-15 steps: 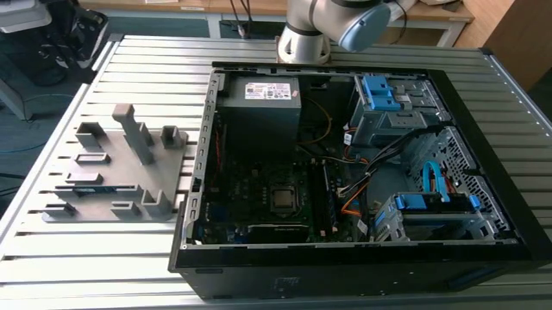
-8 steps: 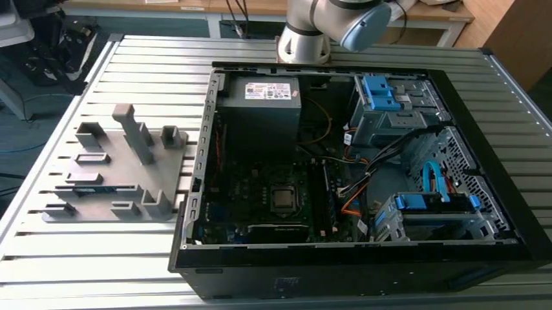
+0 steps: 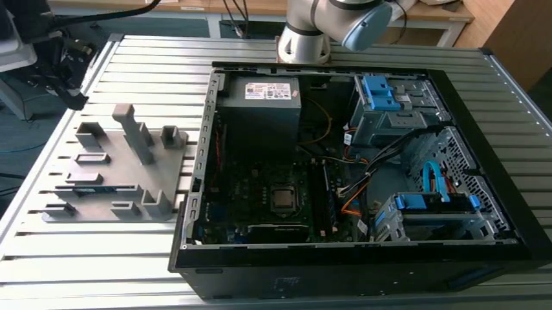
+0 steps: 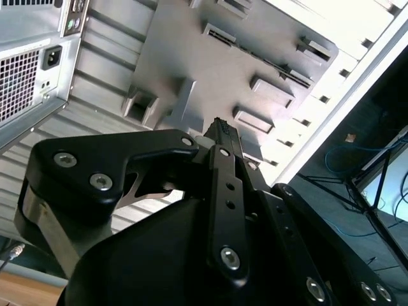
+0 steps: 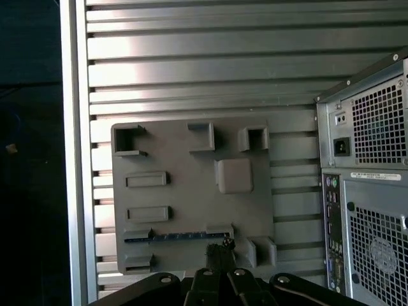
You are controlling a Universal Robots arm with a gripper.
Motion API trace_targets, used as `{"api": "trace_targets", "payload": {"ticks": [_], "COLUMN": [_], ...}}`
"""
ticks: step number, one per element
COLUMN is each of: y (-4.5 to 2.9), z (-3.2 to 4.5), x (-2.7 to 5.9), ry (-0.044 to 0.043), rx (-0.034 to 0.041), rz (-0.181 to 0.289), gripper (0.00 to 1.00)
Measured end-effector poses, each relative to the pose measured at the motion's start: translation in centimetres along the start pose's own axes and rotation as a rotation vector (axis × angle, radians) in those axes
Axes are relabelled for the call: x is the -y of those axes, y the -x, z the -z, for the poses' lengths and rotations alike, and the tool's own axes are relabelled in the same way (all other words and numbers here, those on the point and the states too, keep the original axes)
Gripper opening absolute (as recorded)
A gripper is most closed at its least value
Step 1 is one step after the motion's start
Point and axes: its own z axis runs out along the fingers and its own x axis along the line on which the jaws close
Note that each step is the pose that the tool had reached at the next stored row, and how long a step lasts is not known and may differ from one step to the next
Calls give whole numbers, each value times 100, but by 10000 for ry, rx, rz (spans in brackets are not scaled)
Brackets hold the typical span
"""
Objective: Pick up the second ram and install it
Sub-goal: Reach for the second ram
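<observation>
1. Your fingers (image 5: 213,256) are drawn together at the tips with nothing between them. You can check this in both wrist views, and in the second wrist view the black linkage narrows to one point (image 4: 223,150).
2. The second ram (image 5: 178,237), a thin dark blue-green memory stick, stands on its long edge between slotted brackets of the flat grey plastic holder (image 5: 191,185).
3. In the first wrist view your fingertips line up just beside one end of that stick, but they hang above the holder and do not touch it.
4. In the exterior view you find the second ram (image 3: 95,189) as a bluish strip toward the near end of the holder (image 3: 172,174).
5. The holder rests on the ribbed aluminium tabletop (image 3: 86,258), just beside the open black desktop computer case (image 3: 345,265) and on the exterior view's left of it.
6. The case lies on its side with its board exposed, and the square CPU socket (image 3: 282,197) sits near the middle.
7. The silver-and-blue robot arm (image 3: 302,32) rises from the tabletop behind the case.
8. In the first wrist view you also see the rear panel of the case (image 5: 376,191), with its vent grilles and ports.
</observation>
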Motion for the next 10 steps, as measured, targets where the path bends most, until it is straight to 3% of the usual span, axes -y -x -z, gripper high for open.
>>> {"api": "trace_targets", "payload": {"ticks": [10], "y": [-2], "z": [-165], "x": [61], "ry": [0], "rx": [0], "rz": [2], "gripper": [10]}}
